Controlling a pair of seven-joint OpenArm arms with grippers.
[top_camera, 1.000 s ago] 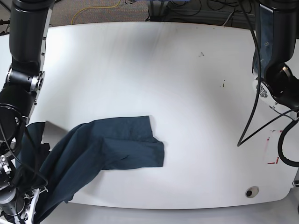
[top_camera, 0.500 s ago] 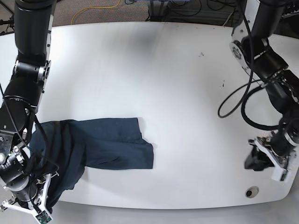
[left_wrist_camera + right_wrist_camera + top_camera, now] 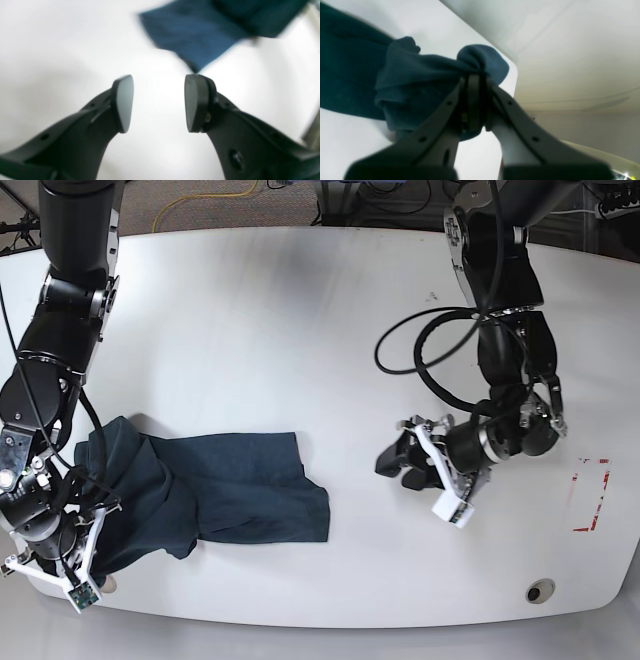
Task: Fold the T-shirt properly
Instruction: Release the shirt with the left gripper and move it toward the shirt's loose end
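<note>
The dark navy T-shirt lies crumpled on the white table at the front left, with its right end flat and its left end bunched up. My right gripper is shut on a gathered fold of the T-shirt close to the table's corner. My left gripper hovers right of the shirt, apart from it. In the left wrist view the left gripper is open with nothing between its pads, and a blurred corner of the T-shirt lies just beyond the fingertips.
Red tape marks sit near the table's right edge, and a round fitting is at the front right. A black cable loop hangs from the left arm. The front table edge runs close below the shirt.
The left arm has swung from the table's right edge to the middle, toward the shirt's right end. The right arm has lifted the shirt's bunched left end further onto the table.
</note>
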